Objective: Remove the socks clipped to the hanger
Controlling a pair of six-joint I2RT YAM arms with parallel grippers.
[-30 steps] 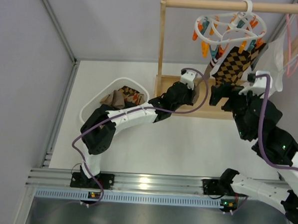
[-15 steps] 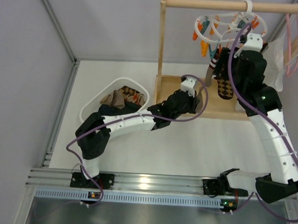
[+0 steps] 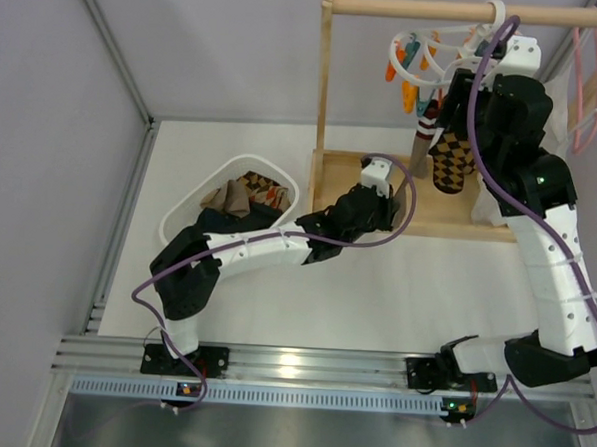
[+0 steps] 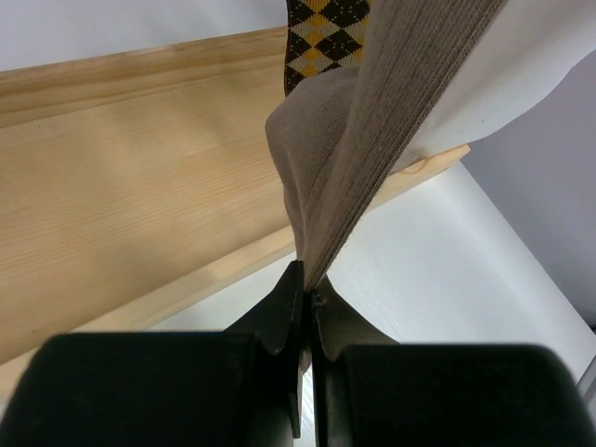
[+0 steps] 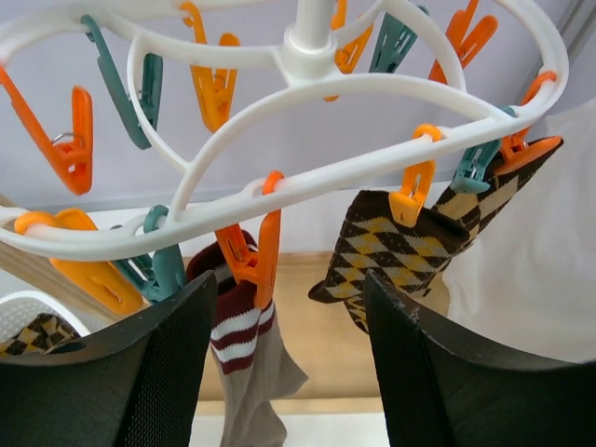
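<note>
The white oval hanger [image 3: 428, 52] hangs from the wooden rail; it fills the top of the right wrist view [image 5: 372, 88]. An orange clip [image 5: 259, 247] holds a beige sock with red-white stripes [image 5: 244, 372], which also shows in the top view [image 3: 419, 150]. Two argyle socks [image 5: 391, 251] [image 5: 507, 186] hang clipped to its right. My right gripper [image 5: 291, 279] is open just below the ring, with the striped sock's clip between its fingers. My left gripper [image 4: 307, 284] is shut on the striped sock's lower end [image 4: 345, 168], low over the rack's base [image 3: 385, 203].
A white basket [image 3: 184, 213] at the left holds several removed socks. The rack's wooden base [image 3: 459, 220] and upright post [image 3: 324, 85] stand close to both arms. A white cloth [image 5: 540, 279] and a pink hanger [image 3: 586, 88] hang at the right.
My right arm has risen slightly near the hanger ring. My left gripper has stayed low, holding the sock's end.
</note>
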